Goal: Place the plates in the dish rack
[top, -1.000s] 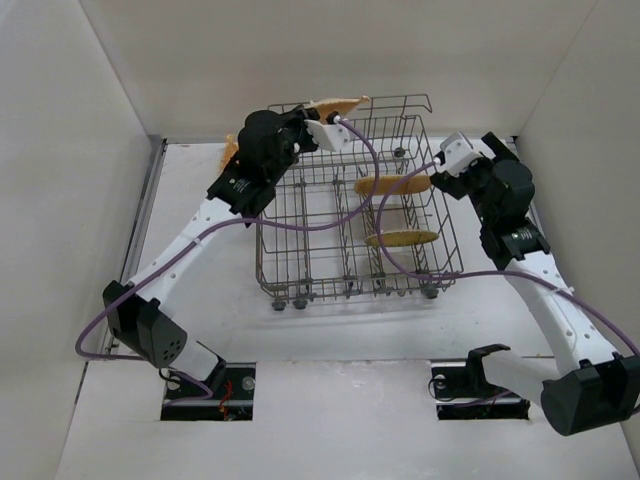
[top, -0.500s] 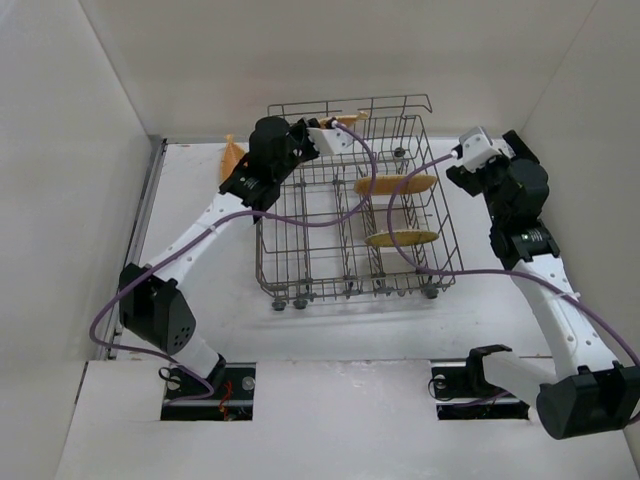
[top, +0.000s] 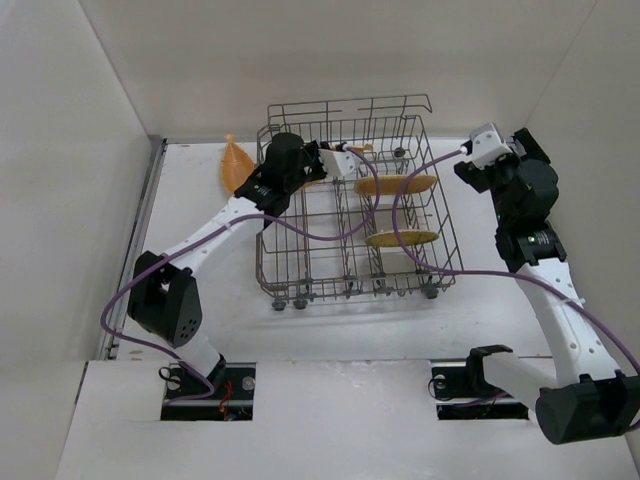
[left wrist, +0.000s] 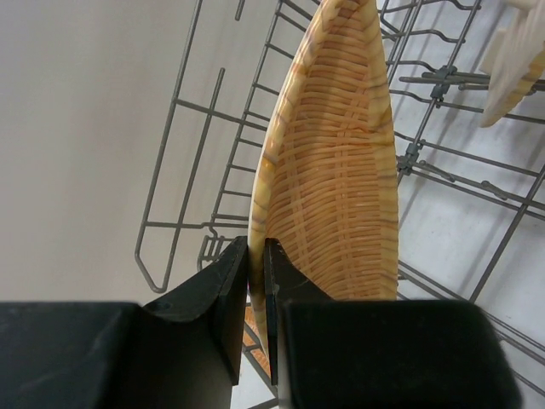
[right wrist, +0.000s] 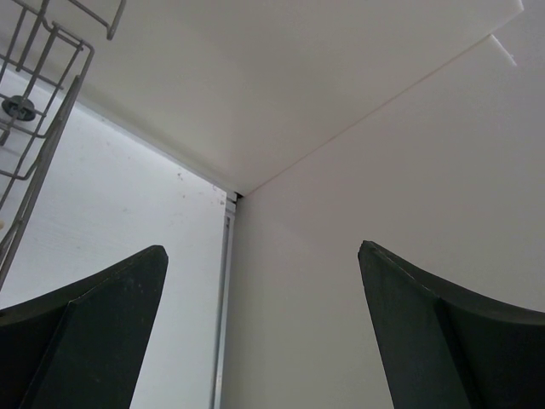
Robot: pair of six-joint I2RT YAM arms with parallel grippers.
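White table (top: pixel 330 330) under dish rack (top: pixel 350 280). At rack's back, left gripper (left wrist: pixel 256 251) pinched on woven plate (left wrist: pixel 341 170); beside rack, right gripper (right wrist: pixel 262 251) wide open, empty.

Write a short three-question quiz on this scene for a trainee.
1. True or false: the right fingers hold a plate.
2. Besides the woven plate in the left fingers, how many plates stand in the dish rack?
3. Where on the table lies the loose plate? A: left of the rack. B: right of the rack. C: under the rack.
Key: 1 false, open and empty. 2 two, a far plate and a near plate. 3 A.
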